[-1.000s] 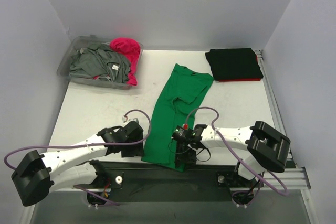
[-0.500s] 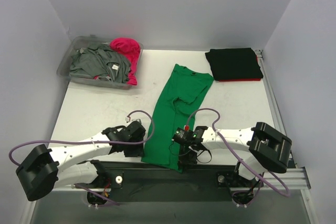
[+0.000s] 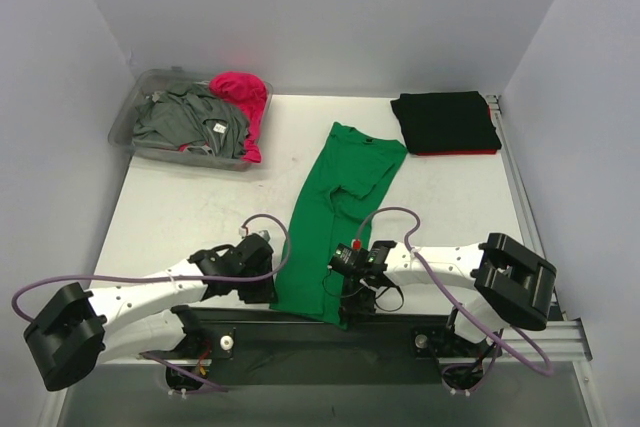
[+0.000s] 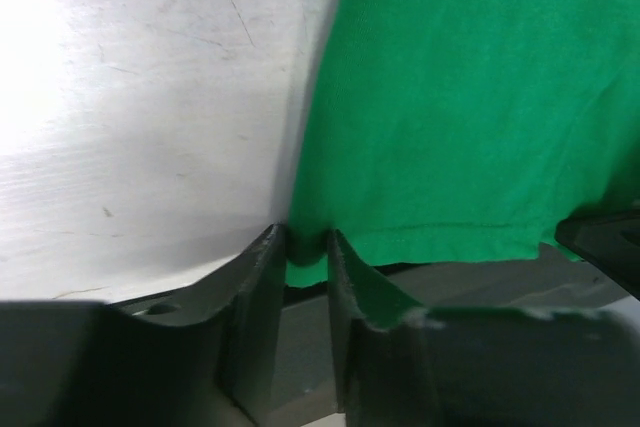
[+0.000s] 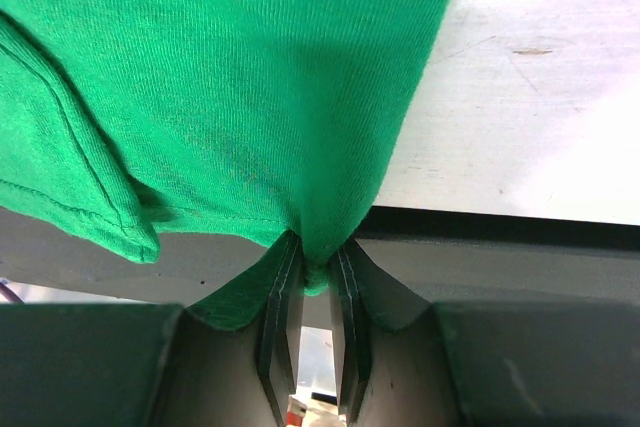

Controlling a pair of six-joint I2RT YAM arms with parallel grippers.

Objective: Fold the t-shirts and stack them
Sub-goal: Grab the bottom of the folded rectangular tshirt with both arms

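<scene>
The green shirt is lying in a long narrow strip down the middle of the table. Its collar end is pointing toward 12 o'clock and its bottom hem is reaching the near edge at 6 o'clock (the hem is hanging a little past that edge on the right side). A sleeve is lying folded in on top of the body, about halfway up.

The left gripper is sitting at the hem's 7 o'clock corner. Its two fingers are drawn close together and are pinching that green corner between them. The right gripper is sitting at the 5 o'clock corner, its fingers squeezed tight on a bunched fold of the same cloth, which is puckering where it is being nipped. Both arms are reaching in low from the near side and converging on the hem.

Farther out, at 1 o'clock, the black shirt is lying as a neat folded rectangle near the back right corner. At 10 o'clock, a clear bin is holding the grey shirt, crumpled, with the pink shirt heaped beside it and spilling over the bin's right rim.
</scene>
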